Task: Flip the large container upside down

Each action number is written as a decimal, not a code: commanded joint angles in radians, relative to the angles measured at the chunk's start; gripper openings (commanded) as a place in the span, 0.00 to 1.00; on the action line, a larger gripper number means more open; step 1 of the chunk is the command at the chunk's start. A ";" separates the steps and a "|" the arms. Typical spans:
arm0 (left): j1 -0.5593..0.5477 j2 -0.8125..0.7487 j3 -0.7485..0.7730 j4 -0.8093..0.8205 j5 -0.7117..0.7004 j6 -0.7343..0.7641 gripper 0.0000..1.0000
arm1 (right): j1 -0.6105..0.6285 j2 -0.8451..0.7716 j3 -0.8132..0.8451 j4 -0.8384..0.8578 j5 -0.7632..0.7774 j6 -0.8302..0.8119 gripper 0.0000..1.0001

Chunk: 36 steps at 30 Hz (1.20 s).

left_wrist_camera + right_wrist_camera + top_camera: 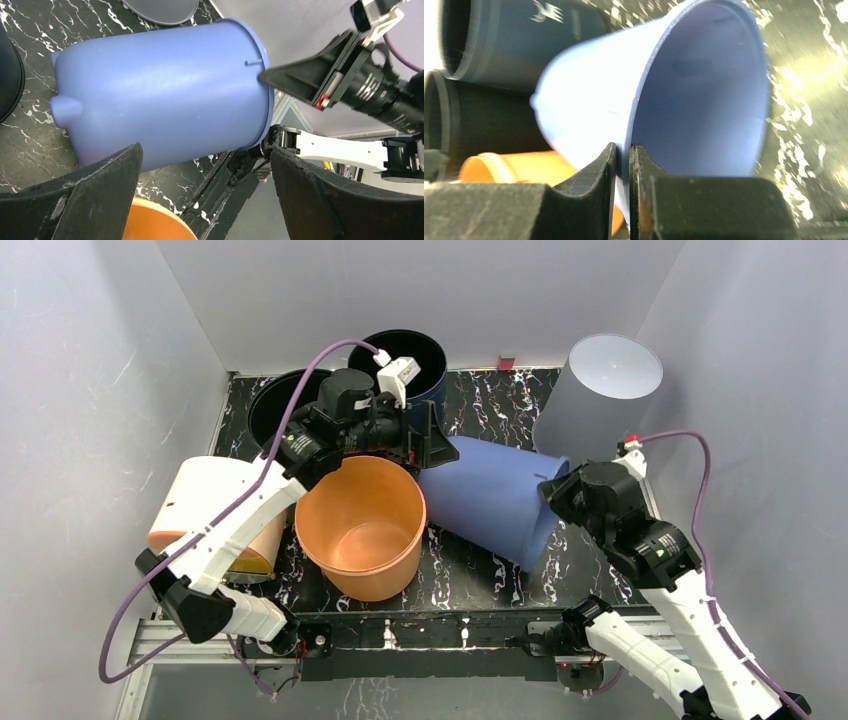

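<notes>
The large container point(490, 498) is a blue bucket lying on its side on the marbled black table, mouth toward the right arm. My right gripper point(553, 490) is shut on its rim; in the right wrist view the gripper point(623, 150) pinches the thin blue wall point(589, 100) between both fingers. My left gripper point(425, 445) hovers open by the bucket's closed end, holding nothing. In the left wrist view the blue bucket point(165, 95) lies beyond the wide-apart left gripper point(205, 195), not between its fingers.
An upright orange bucket point(362, 525) touches the blue one's left side. A grey upside-down container point(600, 390) stands back right. A navy bucket point(410, 355) and a black one point(285, 400) stand at the back. A peach-and-white container point(205, 510) lies at the left. Walls enclose the table.
</notes>
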 commanded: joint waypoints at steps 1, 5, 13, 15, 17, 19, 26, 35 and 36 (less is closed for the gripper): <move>0.002 0.066 0.049 0.010 0.018 -0.010 0.98 | 0.004 -0.038 -0.075 -0.154 -0.007 0.070 0.00; 0.012 0.117 0.067 0.002 0.028 -0.017 0.98 | 0.004 -0.065 -0.103 -0.204 0.016 0.087 0.00; 0.129 0.182 0.062 -0.017 0.080 -0.034 0.98 | 0.004 -0.092 -0.126 -0.254 0.054 0.079 0.00; 0.143 0.208 0.070 -0.041 0.075 -0.022 0.98 | 0.004 -0.098 -0.136 -0.256 0.051 0.076 0.01; 0.147 0.237 0.072 -0.043 0.080 -0.019 0.98 | 0.004 -0.102 -0.142 -0.273 0.055 0.082 0.02; 0.148 0.270 0.085 -0.045 0.095 -0.020 0.98 | 0.004 -0.111 -0.146 -0.291 0.063 0.088 0.04; 0.148 0.356 0.147 -0.082 0.136 0.004 0.99 | 0.004 -0.145 -0.142 -0.333 0.084 0.107 0.10; 0.145 0.380 0.094 -0.033 0.188 -0.010 0.99 | 0.004 -0.137 -0.157 -0.327 0.075 0.105 0.16; 0.145 0.381 0.085 -0.021 0.193 -0.015 0.98 | 0.004 -0.138 -0.159 -0.327 0.074 0.106 0.16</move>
